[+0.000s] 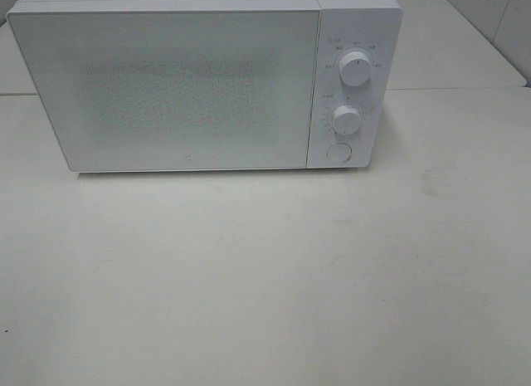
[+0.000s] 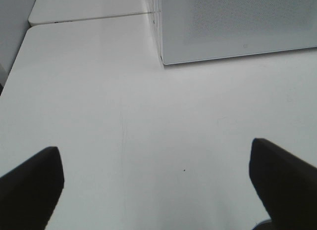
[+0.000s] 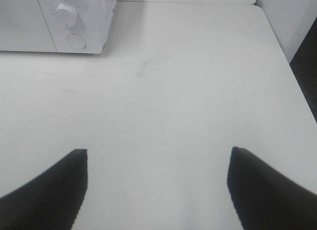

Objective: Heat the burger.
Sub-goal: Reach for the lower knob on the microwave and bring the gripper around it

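- Left gripper [image 2: 153, 147]: jaws wide, nothing held, poised over bare table [image 1: 249, 278], near of microwave [image 1: 199, 87].
- Door [image 1: 166, 87]: shut; nothing made out through mesh.
- Burger: not seen in any view; position cannot be told. Heading and long axis not determinable.
- Two knobs [image 1: 356, 68] and button [image 1: 338, 152]: on right panel, untouched.
- Right gripper [image 3: 157, 151]: jaws wide, empty, near and right of microwave.
- Step judged: door shut, heating not confirmed. Next move judged: burger to be located, else door release pressed.
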Available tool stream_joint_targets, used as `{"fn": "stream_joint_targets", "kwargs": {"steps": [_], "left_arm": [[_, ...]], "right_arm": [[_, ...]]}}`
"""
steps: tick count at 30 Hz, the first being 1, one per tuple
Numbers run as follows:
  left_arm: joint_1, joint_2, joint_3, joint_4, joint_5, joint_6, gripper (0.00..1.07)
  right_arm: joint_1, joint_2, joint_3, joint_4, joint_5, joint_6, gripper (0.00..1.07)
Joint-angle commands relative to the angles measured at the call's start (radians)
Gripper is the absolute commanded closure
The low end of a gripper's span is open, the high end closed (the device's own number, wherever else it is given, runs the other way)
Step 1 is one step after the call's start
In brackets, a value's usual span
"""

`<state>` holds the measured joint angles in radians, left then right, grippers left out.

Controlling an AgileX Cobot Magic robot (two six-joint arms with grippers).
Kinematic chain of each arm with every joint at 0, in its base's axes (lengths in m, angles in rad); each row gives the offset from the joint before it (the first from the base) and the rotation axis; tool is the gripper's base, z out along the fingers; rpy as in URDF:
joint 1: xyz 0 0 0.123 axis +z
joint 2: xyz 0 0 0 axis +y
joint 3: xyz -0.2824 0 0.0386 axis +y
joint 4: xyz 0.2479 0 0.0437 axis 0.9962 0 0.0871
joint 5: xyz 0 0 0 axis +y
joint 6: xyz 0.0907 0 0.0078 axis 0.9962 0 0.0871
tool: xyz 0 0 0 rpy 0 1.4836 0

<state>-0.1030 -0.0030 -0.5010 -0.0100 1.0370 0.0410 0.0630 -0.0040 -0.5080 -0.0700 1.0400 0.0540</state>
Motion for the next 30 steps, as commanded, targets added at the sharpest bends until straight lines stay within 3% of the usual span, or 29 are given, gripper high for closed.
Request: {"fn": "stream_joint_targets", "kwargs": {"steps": [1,2,4,30], "left_arm": [[0.055,-0.031,0.004,-0.009,-0.009,-0.004,0.12],[0.102,-0.032,0.004,-0.009,-0.009,-0.004,0.12],[0.107,-0.032,0.004,-0.009,-0.009,-0.004,0.12],[0.108,-0.031,0.004,-0.009,-0.009,-0.004,0.12]], "right_arm": [[-0.003,-0.027,0.001,-0.004,-0.007,-0.002,0.31],[-0.003,-0.027,0.001,-0.004,-0.007,-0.002,0.31],[-0.003,-0.027,0.001,-0.004,-0.007,-0.002,0.31],[-0.001,-0.027,0.001,0.000,-0.007,-0.001,0.31]]}}
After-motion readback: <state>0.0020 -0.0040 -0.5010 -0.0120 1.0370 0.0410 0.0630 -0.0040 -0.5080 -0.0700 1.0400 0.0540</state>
